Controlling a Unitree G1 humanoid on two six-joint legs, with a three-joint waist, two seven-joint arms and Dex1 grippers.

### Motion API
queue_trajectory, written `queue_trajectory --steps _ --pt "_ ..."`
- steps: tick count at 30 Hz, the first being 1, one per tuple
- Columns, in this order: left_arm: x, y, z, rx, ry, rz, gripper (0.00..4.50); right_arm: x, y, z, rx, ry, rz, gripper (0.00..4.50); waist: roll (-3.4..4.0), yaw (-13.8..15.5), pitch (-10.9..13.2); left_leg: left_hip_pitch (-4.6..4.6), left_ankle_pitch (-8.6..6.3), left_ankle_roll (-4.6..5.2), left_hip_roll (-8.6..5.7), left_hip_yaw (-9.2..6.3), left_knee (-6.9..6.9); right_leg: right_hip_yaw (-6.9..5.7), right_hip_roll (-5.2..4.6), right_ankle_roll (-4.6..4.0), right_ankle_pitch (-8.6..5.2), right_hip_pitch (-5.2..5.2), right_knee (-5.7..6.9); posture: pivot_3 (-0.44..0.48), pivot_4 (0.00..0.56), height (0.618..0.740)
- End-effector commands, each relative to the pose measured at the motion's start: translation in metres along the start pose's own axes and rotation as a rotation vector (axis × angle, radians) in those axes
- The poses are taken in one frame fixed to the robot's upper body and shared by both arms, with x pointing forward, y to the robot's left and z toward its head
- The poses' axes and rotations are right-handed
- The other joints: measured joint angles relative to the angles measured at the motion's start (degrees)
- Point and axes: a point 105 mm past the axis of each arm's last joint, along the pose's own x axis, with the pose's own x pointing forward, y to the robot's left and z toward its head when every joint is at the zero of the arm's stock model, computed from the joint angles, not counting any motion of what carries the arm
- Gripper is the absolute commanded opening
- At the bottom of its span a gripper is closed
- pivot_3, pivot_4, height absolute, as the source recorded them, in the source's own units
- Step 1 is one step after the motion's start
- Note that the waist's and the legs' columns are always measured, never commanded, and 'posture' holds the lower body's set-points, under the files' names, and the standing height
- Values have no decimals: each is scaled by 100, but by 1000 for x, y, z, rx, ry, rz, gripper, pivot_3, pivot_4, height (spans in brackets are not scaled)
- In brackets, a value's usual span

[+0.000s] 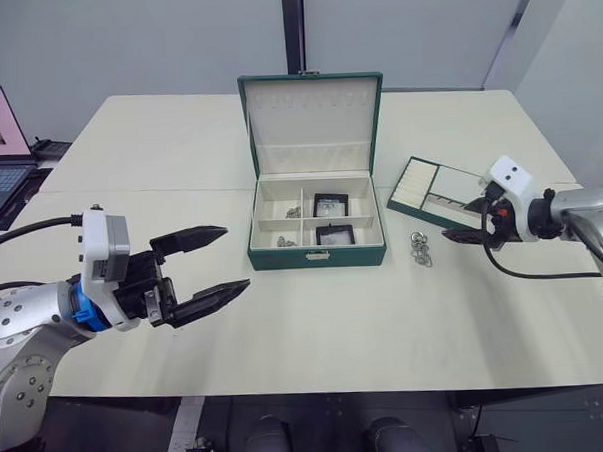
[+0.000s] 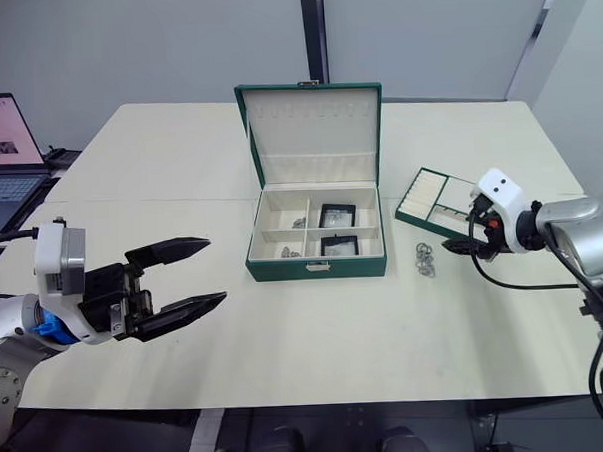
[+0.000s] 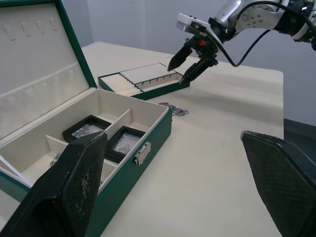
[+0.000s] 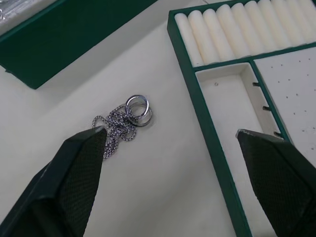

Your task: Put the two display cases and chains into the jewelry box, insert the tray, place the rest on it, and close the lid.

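One chain (image 4: pixel 123 121) lies on the bench (image 1: pixel 316 325) between jewelry box (image 1: pixel 318 253) and tray (image 1: pixel 430 195); both tools, left (image 1: pixel 213 262) and right (image 4: pixel 168 143), gape wide, empty.

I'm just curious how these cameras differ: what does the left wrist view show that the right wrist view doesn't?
Left wrist view: the box's raised lid, two black framed cases lying inside it, its silver clasp, and the right end effector, open, near the tray. Right wrist view: fine dots on the tray's flat panel and two rings on the chain. Both: the chain lying on the table beside the tray.
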Motion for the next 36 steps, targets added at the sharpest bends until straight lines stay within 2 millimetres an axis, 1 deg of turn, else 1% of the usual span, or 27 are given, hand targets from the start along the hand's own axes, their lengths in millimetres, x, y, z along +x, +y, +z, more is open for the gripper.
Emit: queue_trajectory --steps 1,4,8,16,21,24,28,36 --pt "0 -5 8 39 -11 -8 4500 4 -10 4 -47 6 5 4450 1 1 1 0 1 -1 0 0 1 0 0 0 0 0 0 0 150 726" --pt "-2 -6 9 42 -7 3 4500 14 -14 4 -56 12 16 4450 4 -4 3 1 5 -8 0 2 1 0 0 0 0 0 0 0 150 726" --pt "-3 -8 10 42 -3 18 4500 23 -20 2 -57 22 15 4450 5 -4 3 2 5 -10 1 2 2 0 0 0 0 2 1 0 150 726" --pt "-5 -8 11 46 0 30 4500 30 -27 -3 -44 38 5 4450 6 -8 4 3 7 -12 1 2 2 -1 -1 0 0 3 2 0 150 726" --pt "-5 -7 13 46 -5 27 4500 31 -29 -4 -39 40 1 4450 8 -10 5 3 7 -13 1 3 2 -1 -2 0 0 4 2 0 150 726" --pt "-4 -6 15 47 -9 25 4500 31 -30 -4 -39 41 -3 3849 8 -12 5 4 7 -13 1 2 2 -1 -1 0 0 4 3 0 150 726" --pt "-4 -6 16 44 -15 20 4500 31 -32 -4 -40 43 -12 2453 8 -12 5 4 7 -13 1 3 2 -1 -1 0 0 4 3 0 150 726" --pt "-2 -7 16 39 -19 13 4500 31 -34 -4 -39 46 -22 407 8 -28 5 4 8 -14 1 2 2 -2 -1 0 0 5 3 0 150 726"
